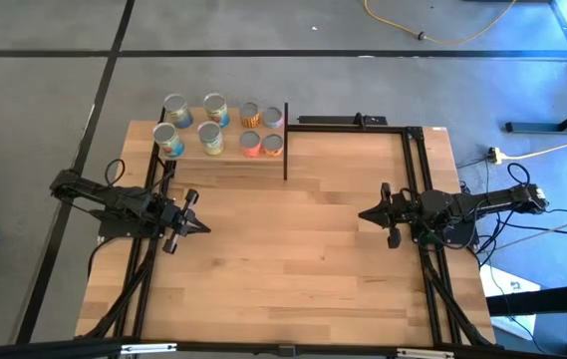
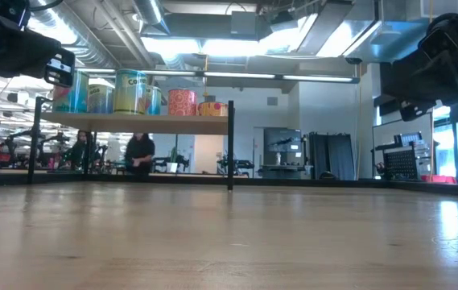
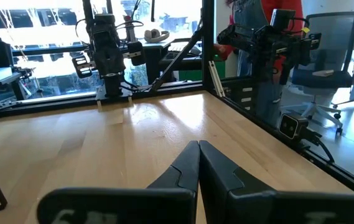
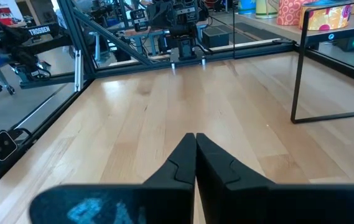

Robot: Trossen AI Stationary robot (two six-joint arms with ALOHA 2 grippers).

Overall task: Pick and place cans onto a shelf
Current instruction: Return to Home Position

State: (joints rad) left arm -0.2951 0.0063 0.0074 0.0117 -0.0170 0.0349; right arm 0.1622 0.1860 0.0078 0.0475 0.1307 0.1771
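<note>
Several cans (image 1: 218,127) with blue, yellow, orange and red labels stand upright on the shelf (image 1: 225,152), a raised light-wood board on thin black posts at the table's far left; the low view shows the cans (image 2: 132,93) in a row on the shelf (image 2: 140,123). My left gripper (image 1: 206,227) hovers shut over the table's left side, pointing right, holding nothing. My right gripper (image 1: 364,213) hovers shut over the right side, pointing left, also without anything in it. Each wrist view shows its own closed fingers, left (image 3: 198,152) and right (image 4: 195,144), above bare wood.
A black metal frame (image 1: 408,135) runs along the far right and right edge of the table (image 1: 293,269). The shelf's black post (image 1: 285,140) stands at its right end. People move in the room beyond the table (image 2: 140,153).
</note>
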